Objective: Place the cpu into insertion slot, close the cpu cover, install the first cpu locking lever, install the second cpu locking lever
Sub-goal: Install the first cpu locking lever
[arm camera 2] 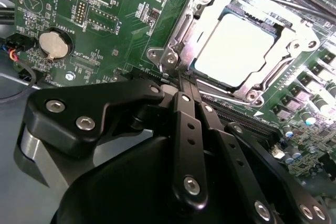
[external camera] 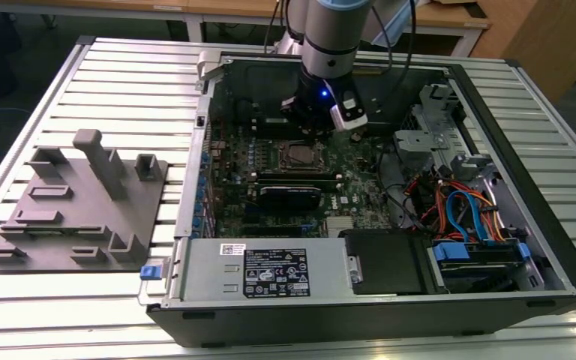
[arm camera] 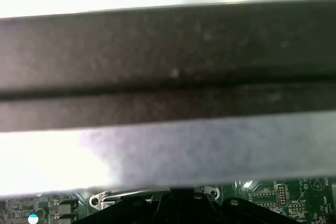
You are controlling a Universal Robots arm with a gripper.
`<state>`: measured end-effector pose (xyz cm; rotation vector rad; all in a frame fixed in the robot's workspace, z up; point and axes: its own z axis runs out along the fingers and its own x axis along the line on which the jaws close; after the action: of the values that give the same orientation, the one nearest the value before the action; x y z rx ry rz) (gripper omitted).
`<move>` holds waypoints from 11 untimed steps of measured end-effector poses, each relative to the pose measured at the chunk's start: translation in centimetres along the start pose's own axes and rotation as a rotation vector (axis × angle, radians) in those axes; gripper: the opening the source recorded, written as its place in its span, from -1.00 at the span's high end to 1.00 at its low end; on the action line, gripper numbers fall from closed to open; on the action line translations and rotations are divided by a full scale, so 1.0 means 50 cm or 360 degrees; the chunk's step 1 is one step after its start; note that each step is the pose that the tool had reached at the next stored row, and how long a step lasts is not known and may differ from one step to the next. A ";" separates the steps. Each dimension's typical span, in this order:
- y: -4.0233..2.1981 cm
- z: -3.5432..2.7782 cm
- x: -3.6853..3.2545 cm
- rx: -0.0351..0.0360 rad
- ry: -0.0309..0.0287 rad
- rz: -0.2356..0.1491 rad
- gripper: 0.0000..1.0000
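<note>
While we look down from the exterior view, we see our arm reaching into the open computer case, which lies on a slatted metal surface, with a grey fixture plate well apart toward the exterior view's left. Our hand hangs just behind the insertion slot on the green motherboard, where a pale square sits inside a dark rim. Turning to the second wrist view, we find the cpu already seated in the socket, its silver top showing through the window of the cpu cover, which lies down flat around it. Our hand has its black fingers drawn together to a narrow tip, holding nothing that we can make out, and that tip rests at the near corner of the cover's frame, beside a thin metal locking lever. A coin battery sits well apart on the board. Moving to the first wrist view, we see a dark blurred bar close to the lens, with a strip of board beneath it. We judge the placing and cover steps done and the first lever step in hand; the next move calls for a steady sideways and downward push to tuck the lever under its catch.
</note>
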<state>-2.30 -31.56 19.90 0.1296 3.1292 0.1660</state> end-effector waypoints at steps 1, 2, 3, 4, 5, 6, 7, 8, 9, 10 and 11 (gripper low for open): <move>0.000 -0.003 0.000 -0.0002 0.00007 0.0000 0.79; 0.000 -0.005 0.001 -0.0005 0.00008 0.0000 0.79; 0.000 -0.006 0.001 -0.0009 0.00010 0.0000 0.79; 0.000 -0.007 0.002 -0.0012 0.00013 0.0000 0.79; 0.000 -0.008 0.004 -0.0014 0.00014 0.0000 0.79; 0.000 -0.008 0.007 -0.0016 0.00013 0.0000 0.79; 0.000 -0.008 0.010 -0.0018 0.00013 0.0000 0.79; 0.000 -0.008 0.013 -0.0021 0.00012 0.0000 0.79; -0.001 -0.008 0.017 -0.0025 0.00012 0.0000 0.79; -0.001 -0.008 0.020 -0.0028 0.00012 0.0000 0.79; -0.001 -0.008 0.024 -0.0029 0.00012 0.0000 0.79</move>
<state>-3.49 -31.57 20.30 0.1296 3.1275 0.1949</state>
